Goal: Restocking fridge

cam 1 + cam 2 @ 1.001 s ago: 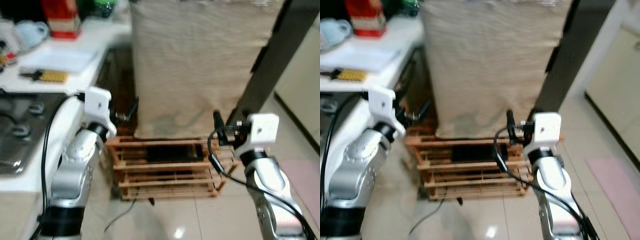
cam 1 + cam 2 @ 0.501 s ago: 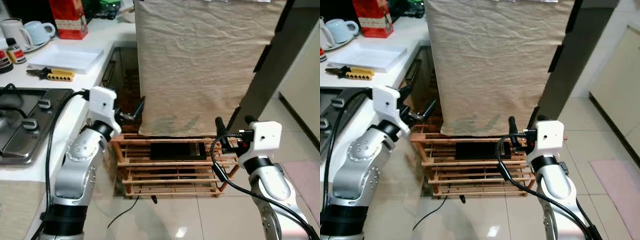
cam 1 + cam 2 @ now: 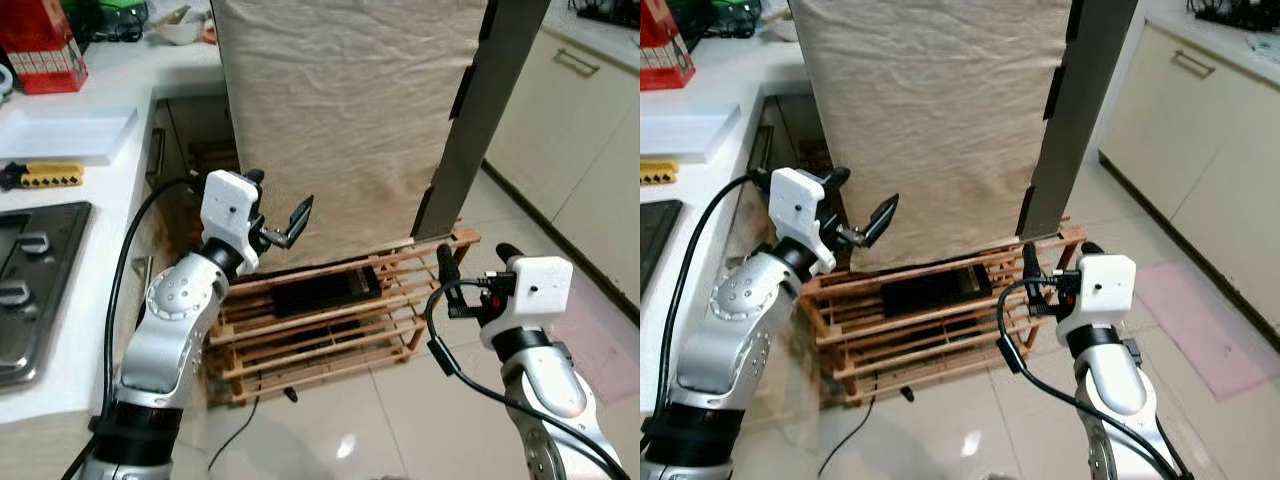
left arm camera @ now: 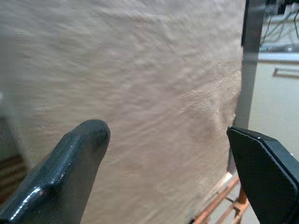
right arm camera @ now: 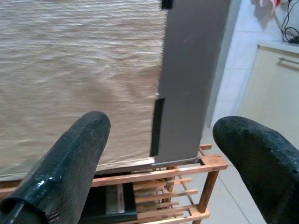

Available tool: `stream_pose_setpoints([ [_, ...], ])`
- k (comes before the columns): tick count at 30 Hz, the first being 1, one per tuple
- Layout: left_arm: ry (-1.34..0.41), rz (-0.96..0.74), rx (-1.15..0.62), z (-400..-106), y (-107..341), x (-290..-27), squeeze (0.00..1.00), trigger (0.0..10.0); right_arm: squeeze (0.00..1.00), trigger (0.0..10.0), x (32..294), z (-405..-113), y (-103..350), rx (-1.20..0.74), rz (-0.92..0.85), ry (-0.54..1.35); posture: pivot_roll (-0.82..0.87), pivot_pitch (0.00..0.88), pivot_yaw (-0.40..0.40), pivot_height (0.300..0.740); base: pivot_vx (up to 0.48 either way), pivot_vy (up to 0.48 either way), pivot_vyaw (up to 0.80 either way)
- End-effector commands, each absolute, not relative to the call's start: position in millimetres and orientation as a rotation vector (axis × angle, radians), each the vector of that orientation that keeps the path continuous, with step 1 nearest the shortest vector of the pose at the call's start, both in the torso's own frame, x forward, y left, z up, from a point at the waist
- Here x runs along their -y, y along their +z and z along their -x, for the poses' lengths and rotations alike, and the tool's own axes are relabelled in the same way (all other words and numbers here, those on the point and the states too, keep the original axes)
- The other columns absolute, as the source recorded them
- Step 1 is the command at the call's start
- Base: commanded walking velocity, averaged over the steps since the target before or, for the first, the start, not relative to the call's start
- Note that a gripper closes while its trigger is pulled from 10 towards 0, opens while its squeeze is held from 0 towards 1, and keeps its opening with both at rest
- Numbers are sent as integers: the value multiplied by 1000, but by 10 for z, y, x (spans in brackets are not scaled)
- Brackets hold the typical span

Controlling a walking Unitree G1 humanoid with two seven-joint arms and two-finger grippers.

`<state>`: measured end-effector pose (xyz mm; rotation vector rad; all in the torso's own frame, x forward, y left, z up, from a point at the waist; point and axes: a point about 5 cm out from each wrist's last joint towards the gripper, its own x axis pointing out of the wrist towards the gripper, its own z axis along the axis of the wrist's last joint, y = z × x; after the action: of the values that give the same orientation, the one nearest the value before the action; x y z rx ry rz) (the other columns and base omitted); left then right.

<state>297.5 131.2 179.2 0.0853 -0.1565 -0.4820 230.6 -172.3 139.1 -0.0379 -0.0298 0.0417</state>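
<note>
Before us the fridge (image 3: 340, 120) stands on a wooden pallet (image 3: 330, 320), its side draped with a beige cloth (image 3: 930, 120) and its dark door (image 3: 480, 110) at the right edge. Our left gripper (image 3: 282, 222) hovers just in front of the cloth, fingers (image 4: 70, 172) spread apart and empty. Our right gripper (image 3: 470, 268) hangs lower, near the pallet's corner below the door, fingers (image 5: 70, 158) likewise open and holding nothing.

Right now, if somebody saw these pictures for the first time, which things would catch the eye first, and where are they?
The big beige cloth draped over the tall fridge-like body in the middle catches the eye first, with a dark grey side panel at its right edge. It stands on a low wooden pallet rack on the tiled floor. In front, the left gripper and right gripper are both raised and open, empty.
</note>
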Motion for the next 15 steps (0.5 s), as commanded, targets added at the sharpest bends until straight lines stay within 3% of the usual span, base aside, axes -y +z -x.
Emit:
stream_pose_setpoints([
  [1,-473,-92,153,-2989,1804,-1330,0,10000,0,10000,1740,-2296,1432,49,33,28,-45,0,21,740,0,0,0],
  [10,-424,-92,146,-2998,1803,-1426,0,10000,0,10000,1706,-2326,1466,59,31,47,-39,0,16,740,0,0,0],
  [13,-415,-68,150,-2982,1816,-1451,0,10000,0,10000,1687,-2335,1481,67,27,67,-39,0,15,740,261,0,0],
  [15,-411,-61,149,-2981,1818,-1464,0,10000,0,10000,1688,-2335,1482,67,24,70,-39,0,14,740,317,0,-800],
])
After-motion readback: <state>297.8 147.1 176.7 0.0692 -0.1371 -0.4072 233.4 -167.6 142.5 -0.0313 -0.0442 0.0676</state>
